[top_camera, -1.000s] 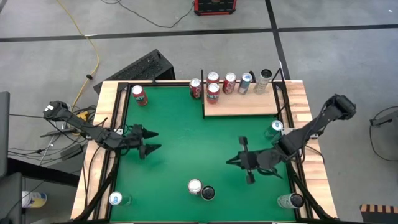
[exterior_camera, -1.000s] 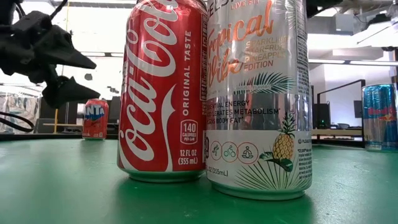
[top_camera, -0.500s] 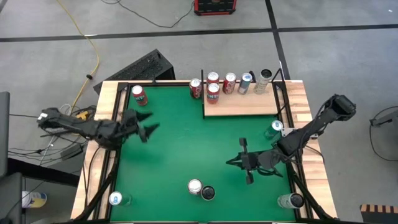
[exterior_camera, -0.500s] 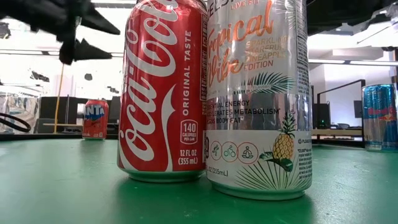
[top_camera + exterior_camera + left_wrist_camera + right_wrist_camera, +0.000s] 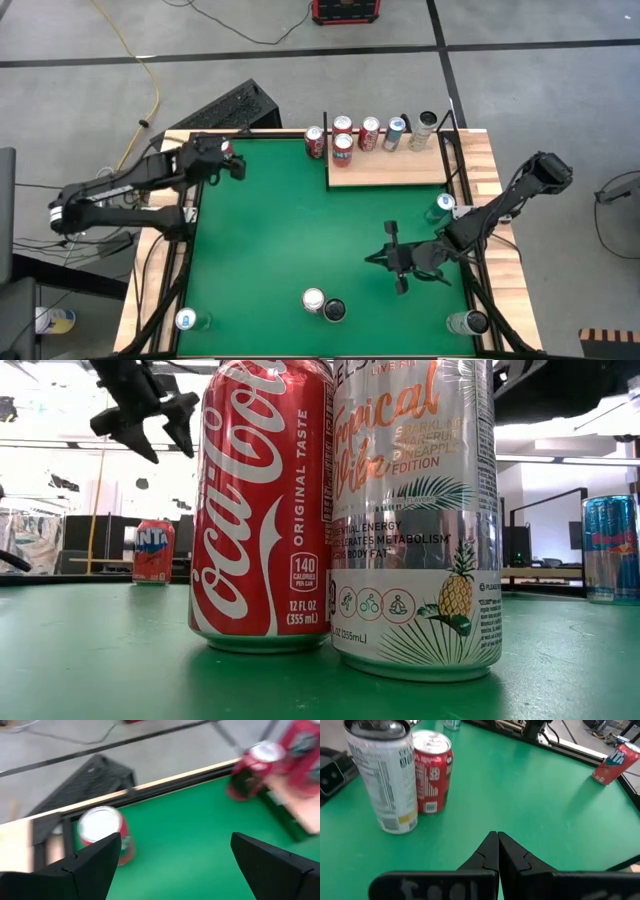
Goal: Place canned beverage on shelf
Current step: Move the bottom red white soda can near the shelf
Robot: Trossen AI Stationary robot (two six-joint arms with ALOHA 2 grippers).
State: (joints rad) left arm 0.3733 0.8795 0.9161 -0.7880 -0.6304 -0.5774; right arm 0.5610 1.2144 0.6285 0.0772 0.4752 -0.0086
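Observation:
A red Fanta can (image 5: 102, 834) stands upright on the green table at its far left corner; it also shows in the low view (image 5: 152, 550). My left gripper (image 5: 175, 855) is open and hangs above and just beside that can (image 5: 234, 163), touching nothing. The shelf (image 5: 388, 172), a pale wood board at the far right, carries several upright cans along its far edge. One red can (image 5: 315, 142) stands on the table just left of the shelf. My right gripper (image 5: 497, 851) is shut and empty, low over the table's right middle (image 5: 388, 258).
A red Coca-Cola can (image 5: 262, 510) and a silver Celsius can (image 5: 415, 520) stand side by side near the front edge (image 5: 322, 305). Blue cans stand at the right rail (image 5: 445, 205) and at the front left corner, and a silver-grey one at the front right corner. Wooden rails border the green surface.
My left gripper has risen and swung from the table's left middle toward the far edge, turning as it went, and now hangs over the far left corner by the Fanta can.

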